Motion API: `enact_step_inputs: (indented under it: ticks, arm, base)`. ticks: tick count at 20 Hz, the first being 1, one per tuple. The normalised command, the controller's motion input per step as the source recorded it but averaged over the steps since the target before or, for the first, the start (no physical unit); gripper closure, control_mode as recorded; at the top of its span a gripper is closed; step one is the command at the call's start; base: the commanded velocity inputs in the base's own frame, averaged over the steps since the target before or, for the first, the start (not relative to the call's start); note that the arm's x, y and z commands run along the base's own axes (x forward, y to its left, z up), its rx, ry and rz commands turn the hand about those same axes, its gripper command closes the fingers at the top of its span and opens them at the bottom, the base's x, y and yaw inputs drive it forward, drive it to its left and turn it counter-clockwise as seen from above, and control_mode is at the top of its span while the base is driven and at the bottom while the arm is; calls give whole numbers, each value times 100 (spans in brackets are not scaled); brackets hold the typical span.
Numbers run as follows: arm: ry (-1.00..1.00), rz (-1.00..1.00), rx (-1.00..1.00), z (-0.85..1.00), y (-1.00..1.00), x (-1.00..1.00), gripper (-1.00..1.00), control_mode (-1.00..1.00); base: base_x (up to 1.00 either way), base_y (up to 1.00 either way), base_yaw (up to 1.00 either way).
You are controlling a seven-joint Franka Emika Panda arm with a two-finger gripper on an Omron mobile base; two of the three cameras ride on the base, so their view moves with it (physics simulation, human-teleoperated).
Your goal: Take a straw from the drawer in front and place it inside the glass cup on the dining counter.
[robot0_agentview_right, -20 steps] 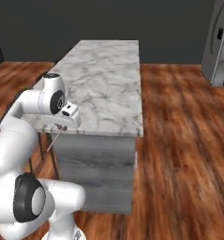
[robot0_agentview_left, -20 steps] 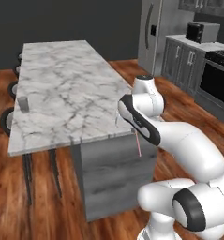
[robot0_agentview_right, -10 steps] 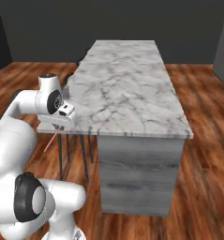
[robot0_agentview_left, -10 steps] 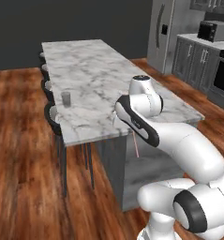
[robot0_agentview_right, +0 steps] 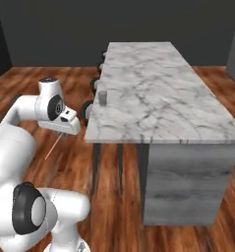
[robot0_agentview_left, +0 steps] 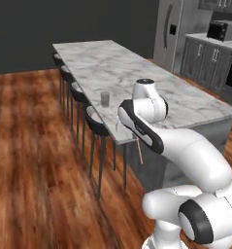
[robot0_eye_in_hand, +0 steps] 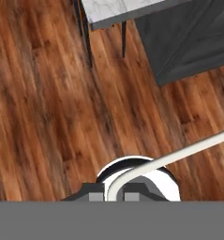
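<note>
Swinging with the base, both base views now look along the counter [robot0_agentview_left: 137,68] from a new side: a half second ago the cup stood at the left edge of the left base view, and it now sits near that frame's centre, while a row of dark stools [robot0_agentview_left: 95,121] has come into sight under the counter's long edge. That is a camera shift, not a move of the things.

In the left base view the cup [robot0_agentview_left: 105,98] stands upright on the marble, near the edge above the stools, just left of and above the arm's white wrist. In the right base view the cup [robot0_agentview_right: 103,97] is at the counter's left edge, right of the hand.

Low in the middle of the left base view, the straw [robot0_agentview_left: 139,151] hangs below the wrist as a thin pink line, slanting down. In the right base view the straw [robot0_agentview_right: 53,147] slants down and left from the gripper [robot0_agentview_right: 65,131], out over the wood floor [robot0_agentview_right: 119,197] and well short of the cup. The jaws are closed narrow on the straw's upper end.

At the top of the hand view show a counter corner [robot0_eye_in_hand: 113,11], stool legs and a grey cabinet side.
</note>
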Motion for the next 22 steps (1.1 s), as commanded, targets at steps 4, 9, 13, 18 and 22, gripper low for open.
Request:
enact_step_inputs:
  ticks: [4, 9, 13, 18, 22]
  arm:
    - [0, 0, 0, 0, 0, 0, 100, 100]
    - [0, 0, 0, 0, 0, 0, 100, 100]
    - [0, 0, 0, 0, 0, 0, 100, 100]
    - [0, 0, 0, 0, 0, 0, 100, 100]
    - [0, 0, 0, 0, 0, 0, 100, 100]
  base:
    - [42, 100, -30]
    - [61, 100, -40]
    - [67, 100, -41]
    - [57, 97, -43]
    - [35, 84, -49]
